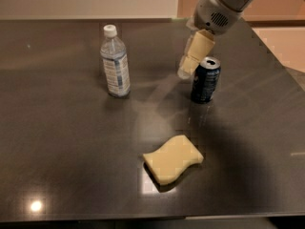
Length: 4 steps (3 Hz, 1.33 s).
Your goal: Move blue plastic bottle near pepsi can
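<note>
The blue plastic bottle (115, 62) stands upright on the dark table at the left of centre, with a white cap and a blue-and-white label. The pepsi can (205, 79) stands upright to its right, dark navy with a silver top. My gripper (187, 69) hangs from the arm at the upper right, above the table between bottle and can, just left of the can's top. It holds nothing that I can see.
A pale yellow wavy sponge (172, 159) lies on the table in front, below the can. The dark table (57, 147) ends at the right in an angled edge by a pale floor. A wall runs behind the table.
</note>
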Available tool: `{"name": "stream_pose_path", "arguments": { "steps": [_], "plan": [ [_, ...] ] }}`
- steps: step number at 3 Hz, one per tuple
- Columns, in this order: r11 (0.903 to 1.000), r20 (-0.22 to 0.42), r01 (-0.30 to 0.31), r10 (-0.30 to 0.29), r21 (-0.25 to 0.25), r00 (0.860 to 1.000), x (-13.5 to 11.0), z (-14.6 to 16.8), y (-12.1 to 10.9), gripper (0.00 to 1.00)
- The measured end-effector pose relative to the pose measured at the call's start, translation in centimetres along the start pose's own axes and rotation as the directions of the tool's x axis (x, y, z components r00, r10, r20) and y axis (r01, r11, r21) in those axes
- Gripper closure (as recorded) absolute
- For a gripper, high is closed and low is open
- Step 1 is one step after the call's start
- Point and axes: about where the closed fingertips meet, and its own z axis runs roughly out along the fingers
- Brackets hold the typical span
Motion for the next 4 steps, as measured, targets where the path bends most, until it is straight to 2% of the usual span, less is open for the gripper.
{"name": "stream_pose_path", "arguments": {
  "steps": [2, 4],
  "plan": [
    [0.9977, 0.05, -0.061, 0.062, -0.029, 0.997, -2.5, 2.6, -0.8, 0.0],
    [0.9959, 0.074, -0.08, 0.083, -0.042, 0.994, -4.7, 4.5, -1.7, 0.0]
  ]
}}
